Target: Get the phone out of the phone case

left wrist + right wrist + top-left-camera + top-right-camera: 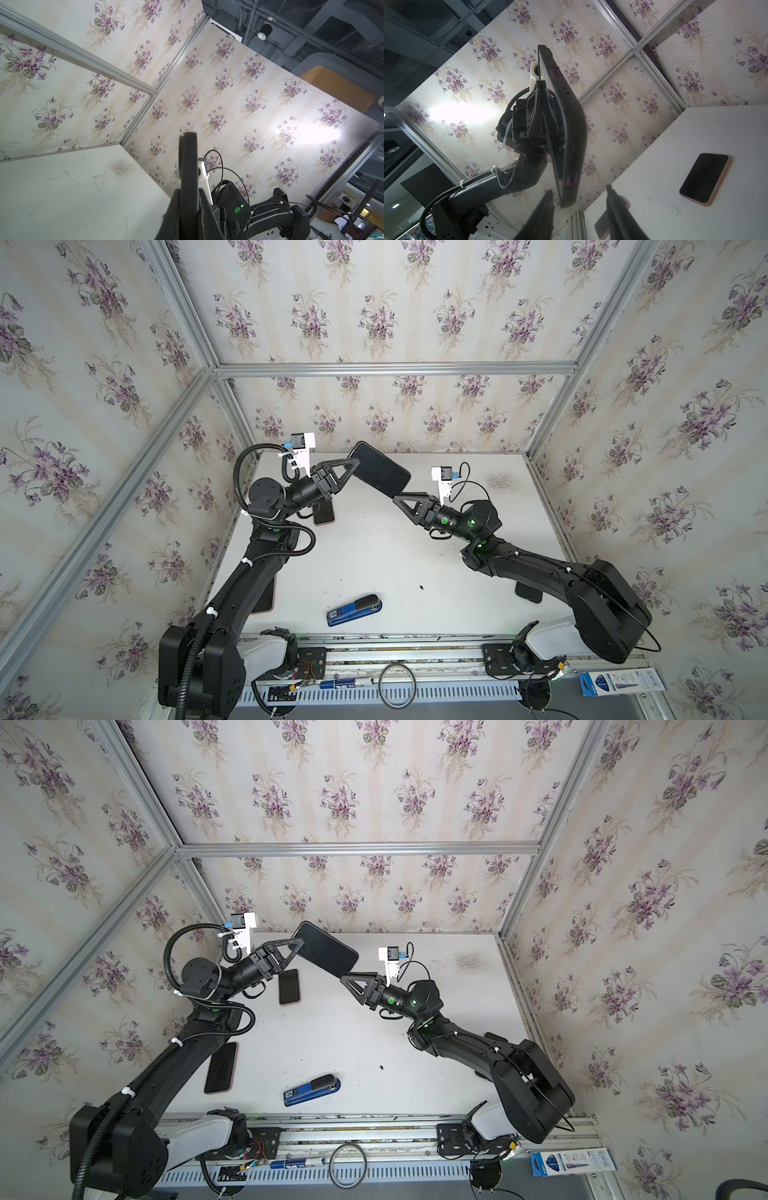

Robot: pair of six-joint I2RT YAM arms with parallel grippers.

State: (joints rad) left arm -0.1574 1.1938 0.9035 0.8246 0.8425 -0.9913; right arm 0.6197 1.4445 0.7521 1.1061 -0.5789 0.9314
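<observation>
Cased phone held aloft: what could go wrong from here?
Only the left gripper clamps the phone above the table; the right gripper, jaws open, straddles its end, and an off-centre close could twist it loose. The phone might pop out and fall.

Both arms reach inward mid-air, left hand clamped tight, right hand with fingers parted.

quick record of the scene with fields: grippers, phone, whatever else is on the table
held item: phone in black case, raised above the table
left gripper: shut on one end of it
right gripper: open, straddling the opposite end
lying on table: blue stapler, two pink-cased phones, screens up
</observation>
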